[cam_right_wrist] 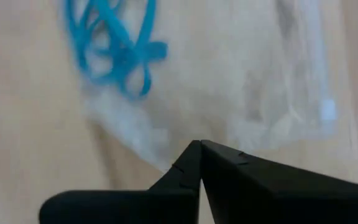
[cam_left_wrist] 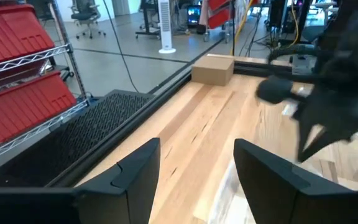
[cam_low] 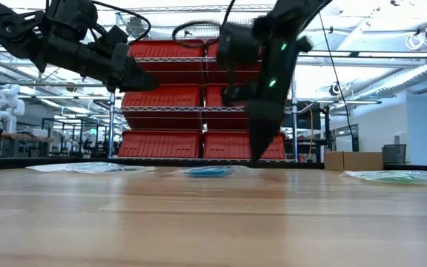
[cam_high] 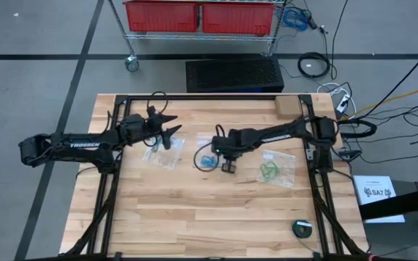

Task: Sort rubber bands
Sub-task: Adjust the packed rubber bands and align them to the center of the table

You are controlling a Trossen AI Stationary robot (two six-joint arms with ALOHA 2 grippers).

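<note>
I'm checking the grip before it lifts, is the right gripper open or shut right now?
Shut. The right gripper shows its fingertips pressed together with no gap, at the clear bag's edge near the blue rubber bands.

Left pincer (cam_left_wrist: pixel 194 180) fingers apart above the wooden table (cam_left_wrist: pixel 210 118), cardboard box (cam_left_wrist: pixel 212 68) beyond.

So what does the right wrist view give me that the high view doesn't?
Only the right wrist view shows the right claw shut, tips together at the edge of a clear bag. Only the high view shows the left claw open over the left bag, plus the green bands in the right bag. Both show the blue bands.
</note>
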